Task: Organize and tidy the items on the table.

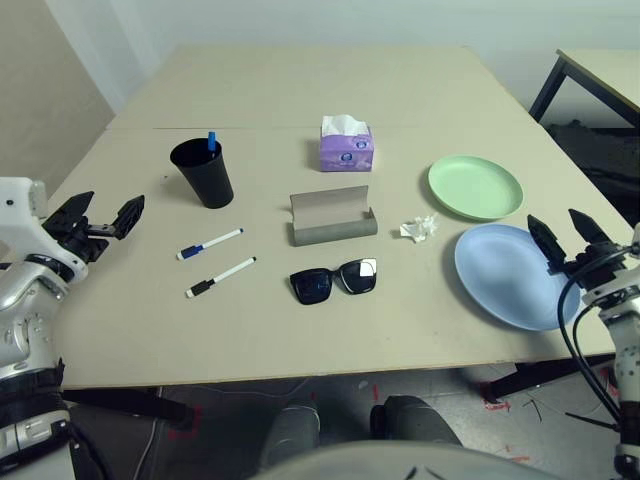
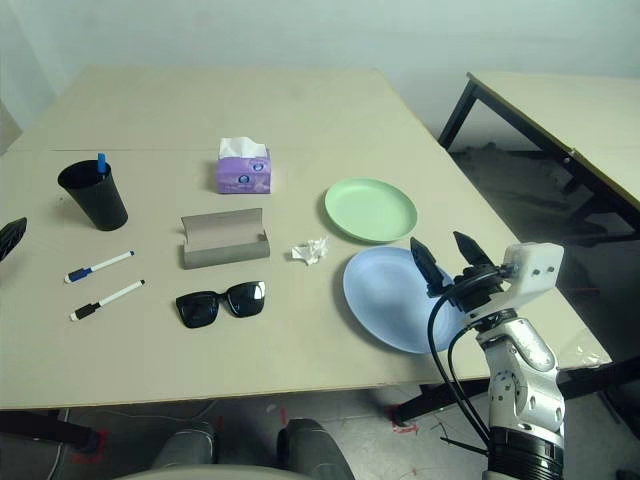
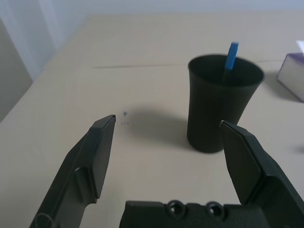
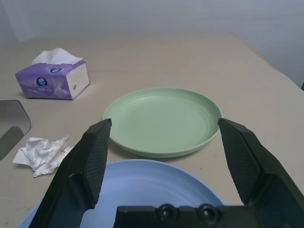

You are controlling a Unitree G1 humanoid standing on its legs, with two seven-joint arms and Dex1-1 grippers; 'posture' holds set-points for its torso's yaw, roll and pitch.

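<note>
Items for tidying lie across the pale table (image 1: 270,345). Black cup (image 1: 205,175), a blue-capped object (image 1: 211,141) standing inside it: left side, beyond both markers. Blue-capped marker (image 1: 210,244) and black-capped marker (image 1: 221,277): near each other. Sunglasses (image 1: 334,281): just on the near side of the open grey glasses case (image 1: 333,220). Purple tissue pack (image 1: 346,148): beyond the case. Crumpled tissue (image 1: 419,228): between case and plates. Green plate (image 1: 475,187): beyond the blue plate (image 1: 515,275). Left gripper (image 3: 167,121): jaws spread, empty, near the cup. Right gripper (image 4: 165,121): jaws spread, empty, above the blue plate, partly obstructing its view. Dark-legged table (image 2: 570,120): right side.
</note>
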